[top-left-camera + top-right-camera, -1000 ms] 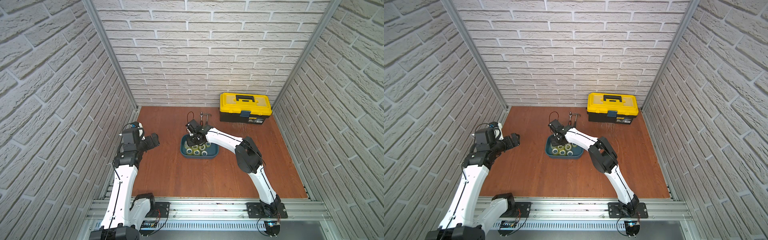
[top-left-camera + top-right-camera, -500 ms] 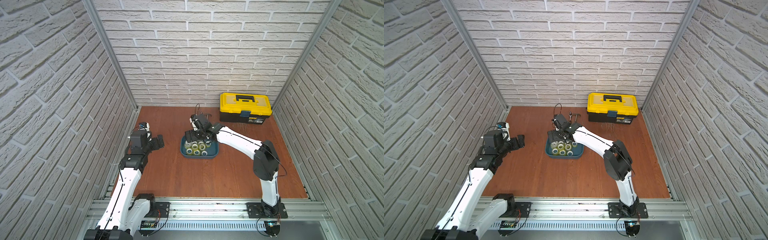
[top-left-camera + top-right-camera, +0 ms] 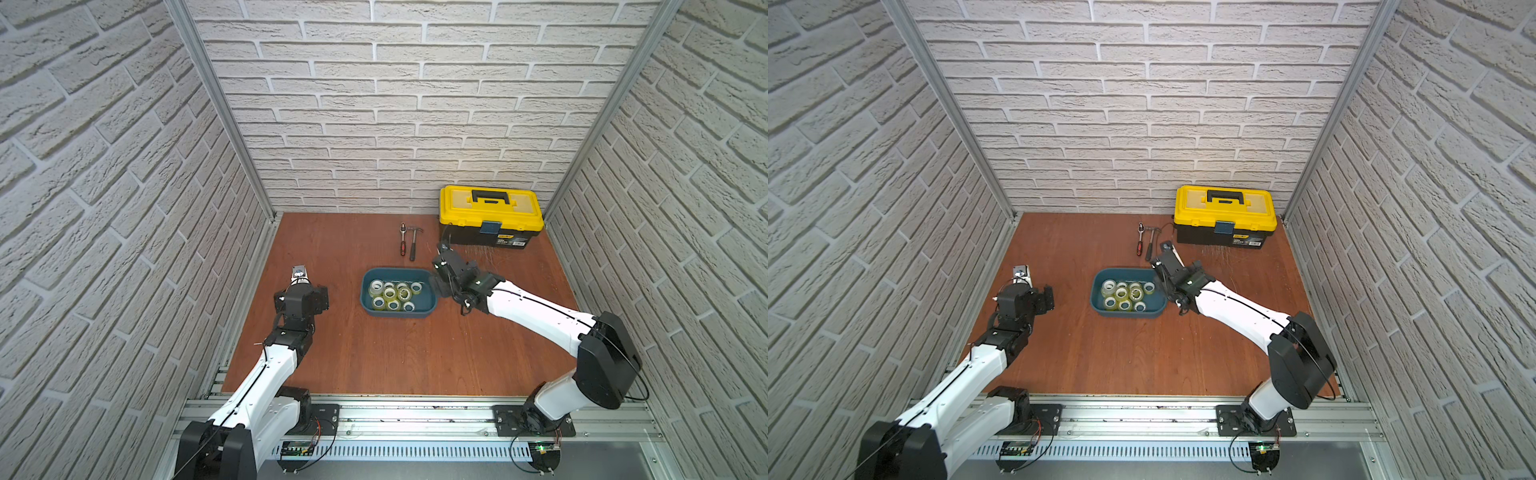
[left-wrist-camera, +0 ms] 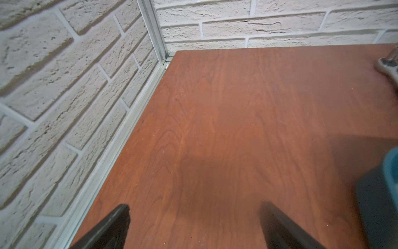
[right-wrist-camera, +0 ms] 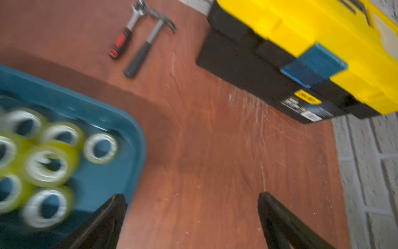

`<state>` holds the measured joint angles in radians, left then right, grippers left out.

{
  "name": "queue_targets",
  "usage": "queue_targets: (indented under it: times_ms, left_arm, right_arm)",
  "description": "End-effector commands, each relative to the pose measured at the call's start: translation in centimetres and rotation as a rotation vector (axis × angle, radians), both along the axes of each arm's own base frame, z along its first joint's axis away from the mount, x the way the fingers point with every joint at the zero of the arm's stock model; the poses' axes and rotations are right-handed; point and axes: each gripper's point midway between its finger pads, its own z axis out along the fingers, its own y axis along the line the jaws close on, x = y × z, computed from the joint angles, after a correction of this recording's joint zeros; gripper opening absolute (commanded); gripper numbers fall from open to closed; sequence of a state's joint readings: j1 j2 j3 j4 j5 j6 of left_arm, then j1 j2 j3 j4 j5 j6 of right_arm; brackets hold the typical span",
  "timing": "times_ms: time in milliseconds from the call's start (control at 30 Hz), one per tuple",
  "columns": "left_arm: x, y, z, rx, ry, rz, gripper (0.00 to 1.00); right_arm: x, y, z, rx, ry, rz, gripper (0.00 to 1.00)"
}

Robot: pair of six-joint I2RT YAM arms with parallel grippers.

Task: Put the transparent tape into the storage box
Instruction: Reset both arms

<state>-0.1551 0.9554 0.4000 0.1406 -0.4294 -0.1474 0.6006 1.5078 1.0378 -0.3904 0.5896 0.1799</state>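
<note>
On the brown wooden table [image 3: 374, 353], mid-floor: the storage box [image 3: 399, 314], a shallow teal tub without a lid. Transparent tape rolls [image 3: 391, 294] lie inside it, several of them, clustered and touching, some stacked on others. Exact count is uncertain. No roll shows on the table outside the tub in either top view.

Right gripper [image 5: 191, 195]: fingers spread wide, only bare table between them. It hangs just beside the tub's right end, between the tub and the yellow-lidded toolbox [image 3: 490, 216]. The right wrist view is blurred; the tub's rim and the rolls show at one edge of it, the toolbox at the other.

Left gripper [image 4: 195, 205]: fingers wide apart, holding nothing, over bare table. It sits near the left wall, well apart from the tub. A sliver of teal shows at the edge of the left wrist view.

At the back, the toolbox stands closed against the brick wall. Just beside it lie a hammer [image 3: 413, 245] and a red-handled ratchet [image 3: 402, 241], side by side, apart from the tub.
</note>
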Motion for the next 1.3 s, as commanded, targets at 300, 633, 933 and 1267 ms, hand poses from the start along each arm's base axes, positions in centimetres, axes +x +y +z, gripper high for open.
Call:
queue_targets:
  times_ms: [300, 633, 933, 1267]
  left_arm:
    - [2.0, 2.8, -1.3, 0.062, -0.163, 0.070, 0.98]
    - [4.8, 3.0, -1.5, 0.077, -0.170, 0.041, 0.98]
    - [7.0, 2.6, -3.8, 0.042, -0.117, -0.029, 0.98]
    - [7.5, 2.7, -5.1, -0.018, -0.105, -0.073, 0.98]
  right_arm:
    - [3.1, -8.6, -0.5, 0.014, -0.182, -0.134, 0.99]
    - [3.9, -13.1, 0.0, -0.011, -0.346, -0.212, 0.99]
    - [2.5, -16.6, -2.3, 0.073, -0.453, -0.303, 0.99]
    - [2.4, -15.8, -3.0, 0.120, -0.476, -0.228, 0.99]
